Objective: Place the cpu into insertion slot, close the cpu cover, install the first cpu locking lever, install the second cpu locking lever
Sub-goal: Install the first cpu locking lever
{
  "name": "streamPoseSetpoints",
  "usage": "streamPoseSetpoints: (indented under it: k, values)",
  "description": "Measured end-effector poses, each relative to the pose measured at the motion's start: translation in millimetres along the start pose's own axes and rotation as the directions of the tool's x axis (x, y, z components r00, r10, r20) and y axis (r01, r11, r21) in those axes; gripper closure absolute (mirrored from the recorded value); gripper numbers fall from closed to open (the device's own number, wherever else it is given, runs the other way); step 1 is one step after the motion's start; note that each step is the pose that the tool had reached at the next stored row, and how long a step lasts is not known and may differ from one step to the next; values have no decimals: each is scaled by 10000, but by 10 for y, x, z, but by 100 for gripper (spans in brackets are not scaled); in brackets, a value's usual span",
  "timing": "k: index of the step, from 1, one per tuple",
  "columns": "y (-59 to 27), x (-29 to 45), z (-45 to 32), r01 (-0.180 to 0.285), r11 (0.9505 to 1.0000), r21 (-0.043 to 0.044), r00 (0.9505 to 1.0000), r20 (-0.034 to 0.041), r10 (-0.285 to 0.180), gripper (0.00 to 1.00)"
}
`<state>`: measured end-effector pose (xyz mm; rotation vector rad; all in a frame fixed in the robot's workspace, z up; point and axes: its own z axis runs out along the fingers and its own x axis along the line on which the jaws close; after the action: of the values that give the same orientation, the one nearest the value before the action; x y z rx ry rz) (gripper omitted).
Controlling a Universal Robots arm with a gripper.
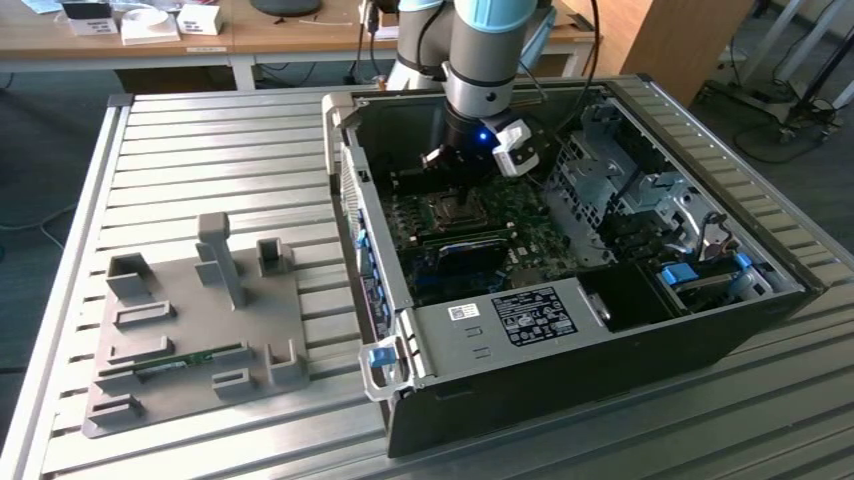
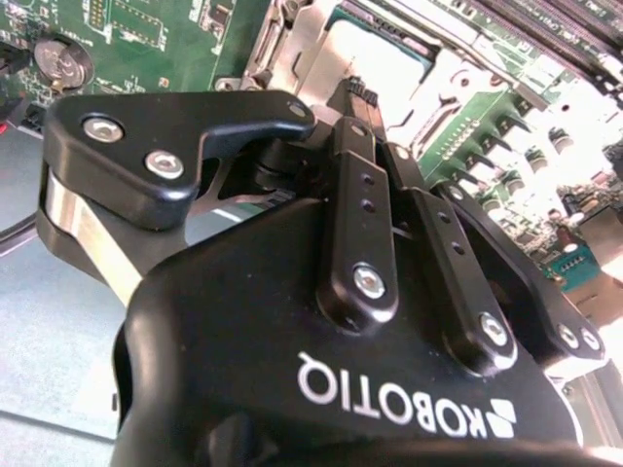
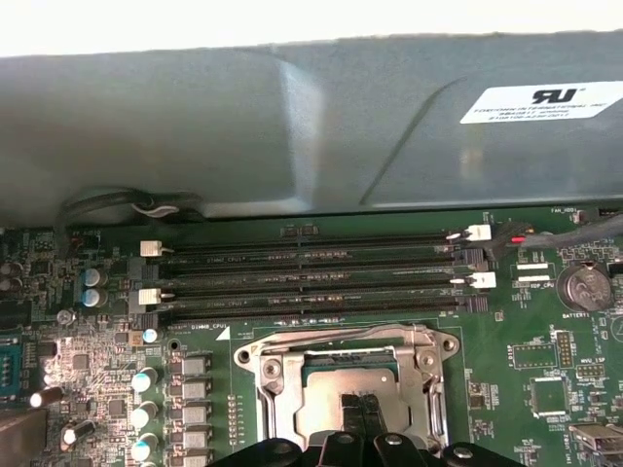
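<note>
The claw (image 2: pixel 358 92) has its fingers (image 2: pixel 362 204) pressed together with nothing visible between them, tips just above the cpu (image 2: pixel 375 63) at the cover's window. In the first wrist view the fingertips (image 3: pixel 362 409) sit over the cpu (image 3: pixel 336 404), which lies in the slot (image 3: pixel 316 375) with the cover (image 3: pixel 346 342) folded down around it. The memory slots (image 3: pixel 311 272) run at twelve o'clock from the cover there, and a coin battery (image 3: pixel 581 287) lies at about two o'clock. In the exterior view the claw (image 1: pixel 461 185) reaches into the open case (image 1: pixel 561 330); the grey fixture tray (image 1: pixel 187 330) lies at about eight o'clock from it on the table (image 1: pixel 240 130).
</note>
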<state>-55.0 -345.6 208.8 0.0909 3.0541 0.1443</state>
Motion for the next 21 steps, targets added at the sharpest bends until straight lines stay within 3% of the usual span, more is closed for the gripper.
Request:
streamPoseSetpoints:
  k: [21]
  values:
    - [-18,12,-14,16,10000,22,10000,3,-16,89]
